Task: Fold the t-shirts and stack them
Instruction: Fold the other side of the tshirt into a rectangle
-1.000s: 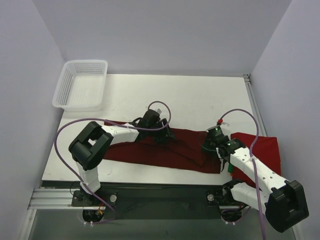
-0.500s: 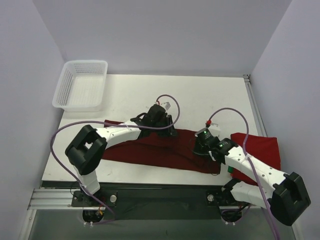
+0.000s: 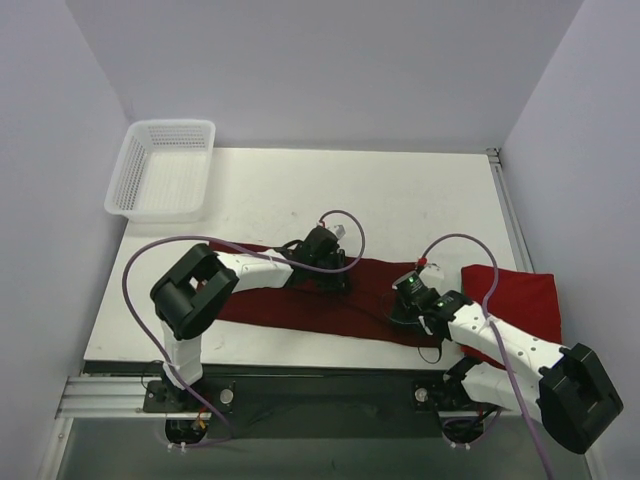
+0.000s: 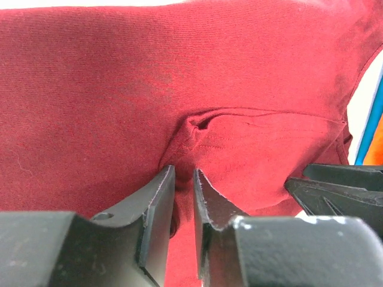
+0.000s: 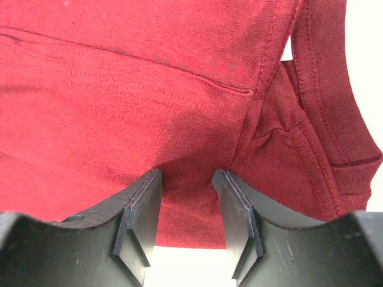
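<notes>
A dark maroon t-shirt (image 3: 260, 300) lies as a long band across the near half of the table. My left gripper (image 3: 332, 268) is over its middle. In the left wrist view, that gripper (image 4: 184, 176) is shut on a puckered fold of the maroon cloth (image 4: 119, 89). My right gripper (image 3: 404, 308) is at the shirt's right end, near the sleeve. Its fingers (image 5: 187, 173) stand a little apart at the near hem, with maroon cloth (image 5: 119, 89) filling the gap between them. A brighter red t-shirt (image 3: 525, 300) lies folded flat at the right, partly under the right arm.
A white mesh basket (image 3: 118, 175) stands at the table's far left corner. Bare white table (image 3: 400, 200) runs behind the shirts. Grey walls close in on the left, right and back. The arm bases sit along the near edge.
My left gripper has shut on the maroon cloth and shifted slightly right. My right gripper has moved left and toward the near edge, along the shirt's right end.
</notes>
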{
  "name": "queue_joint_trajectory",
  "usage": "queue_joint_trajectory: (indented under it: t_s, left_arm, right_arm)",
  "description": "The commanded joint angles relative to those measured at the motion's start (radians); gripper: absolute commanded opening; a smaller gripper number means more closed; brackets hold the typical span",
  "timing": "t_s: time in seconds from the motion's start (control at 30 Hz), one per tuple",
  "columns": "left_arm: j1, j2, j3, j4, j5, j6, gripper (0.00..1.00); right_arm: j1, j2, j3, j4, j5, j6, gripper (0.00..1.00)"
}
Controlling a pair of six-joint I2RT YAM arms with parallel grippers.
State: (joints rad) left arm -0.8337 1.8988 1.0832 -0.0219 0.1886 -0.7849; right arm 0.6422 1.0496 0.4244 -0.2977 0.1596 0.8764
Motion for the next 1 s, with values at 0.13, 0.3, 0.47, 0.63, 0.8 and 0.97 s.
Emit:
queue_joint_trajectory:
  t_s: [0.13,0.3,0.47,0.63,0.8,0.97]
  left_arm:
    - [0.010,-0.093,0.021,-0.114,-0.046,0.047,0.42]
    - [0.034,-0.230,0.012,-0.242,-0.176,0.067,0.48]
    - [0.035,-0.338,-0.107,-0.300,-0.253,0.069,0.43]
    - [0.007,-0.346,-0.218,-0.319,-0.320,0.053,0.36]
    - [-0.034,-0.279,-0.267,-0.340,-0.419,0.029,0.33]
    - [-0.087,-0.270,-0.282,-0.336,-0.440,0.006,0.32]
  right_arm:
    - [-0.013,-0.036,-0.019,-0.057,0.009,0.023,0.43]
    - [-0.067,-0.016,0.005,-0.060,-0.015,-0.008,0.43]
    - [-0.145,0.041,0.074,-0.052,-0.058,-0.057,0.43]
    - [-0.216,0.170,0.191,-0.032,-0.080,-0.108,0.43]
    - [-0.243,0.351,0.354,-0.026,-0.087,-0.135,0.42]
    - [-0.257,0.519,0.476,-0.038,-0.121,-0.172,0.42]
